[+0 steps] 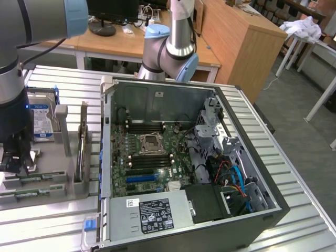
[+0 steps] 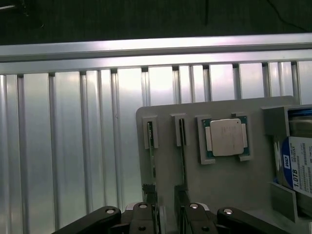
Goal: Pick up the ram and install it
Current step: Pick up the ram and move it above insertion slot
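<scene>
1. The gripper (image 2: 165,222) is hanging over the tray (image 2: 234,187), its fingers standing only a little apart and holding nothing.
2. The ram (image 2: 182,156) is sitting on edge in a narrow tray slot, with a second stick (image 2: 151,146) in the slot just beside it. Both are running in under the fingertips, and I cannot tell which one is being lined up.
3. The processor (image 2: 225,138) is lying flat just beside the sticks, and the hard drive (image 2: 298,168) is sitting beyond it. Neither is being touched.
4. The step in hand is looking like the approach for the grasp. Done well, the fingers are straddling one stick only, with its thin edge centred in the gap and the pads facing its flat sides.
5. The neighbouring slot is close, so a finger landing off-centre would risk striking the other stick or a slot wall.
6. A thin board is likely to tilt or bind under a skewed squeeze, so I judge a square, level descent is what is counting here.
7. In the exterior view the case (image 1: 157,94) is lying open, right beside the tray, its memory slots (image 1: 142,127) showing inside.
</scene>
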`<state>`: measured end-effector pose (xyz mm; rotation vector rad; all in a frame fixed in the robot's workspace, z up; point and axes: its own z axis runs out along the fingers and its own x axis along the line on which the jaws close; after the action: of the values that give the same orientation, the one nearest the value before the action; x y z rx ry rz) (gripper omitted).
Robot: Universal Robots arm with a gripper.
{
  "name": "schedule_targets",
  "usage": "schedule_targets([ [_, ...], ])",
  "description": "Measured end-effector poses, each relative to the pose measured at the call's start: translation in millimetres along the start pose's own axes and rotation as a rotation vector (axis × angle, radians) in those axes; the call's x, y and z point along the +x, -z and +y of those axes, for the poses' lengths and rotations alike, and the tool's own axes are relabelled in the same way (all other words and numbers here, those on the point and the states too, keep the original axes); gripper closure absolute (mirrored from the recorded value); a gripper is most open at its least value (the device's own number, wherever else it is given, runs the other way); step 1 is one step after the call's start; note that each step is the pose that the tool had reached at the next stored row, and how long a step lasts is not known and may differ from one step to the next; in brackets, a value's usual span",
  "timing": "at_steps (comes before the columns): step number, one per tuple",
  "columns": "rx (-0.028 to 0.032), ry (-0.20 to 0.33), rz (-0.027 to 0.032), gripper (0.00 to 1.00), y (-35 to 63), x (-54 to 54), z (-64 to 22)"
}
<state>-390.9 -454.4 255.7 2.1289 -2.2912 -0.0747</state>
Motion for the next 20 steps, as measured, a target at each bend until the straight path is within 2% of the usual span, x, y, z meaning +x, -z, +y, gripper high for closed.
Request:
schedule_targets([
  [9,0.0000,0.000,0.0000,0.70,-9.6,0.4,-0.5],
  [20,0.0000,0.003,0.0001,0.70,-9.4,0.2,-4.2],
])
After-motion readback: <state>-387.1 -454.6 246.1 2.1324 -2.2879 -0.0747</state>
